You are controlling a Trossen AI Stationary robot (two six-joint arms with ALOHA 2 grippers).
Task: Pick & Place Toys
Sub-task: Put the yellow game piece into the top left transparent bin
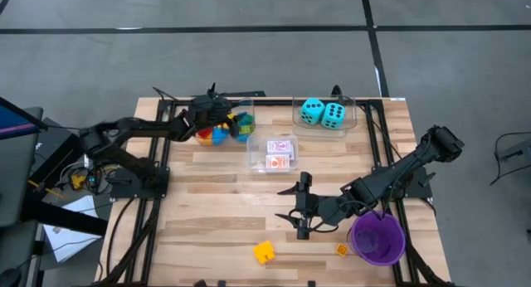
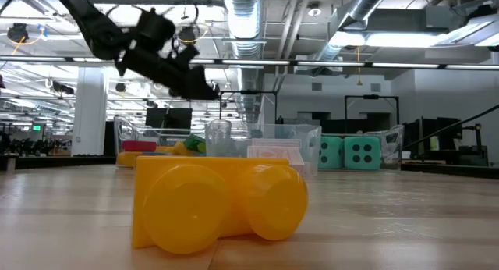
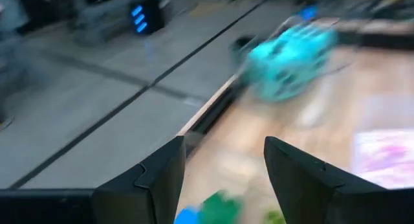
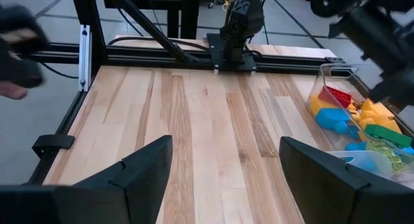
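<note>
Left pincer [image 1: 236, 119]: released, empty, poised above clear plastic bin [image 1: 246, 131] of mixed coloured plastic bricks [image 1: 217, 134] at desk [image 1: 216, 204] rear. Right pincer [image 1: 300, 206]: released, empty, high over desk centre. Yellow plastic brick [image 1: 265, 252] at front edge. Two turquoise dotted dice [image 1: 323, 113] inside rear bin.

Black jointed arms (matte), blunt black claws.

Mixed bricks [image 1: 220, 131] in bin; turquoise dice [image 1: 323, 114] side by side; yellow brick [image 1: 264, 252] loose on table.
</note>
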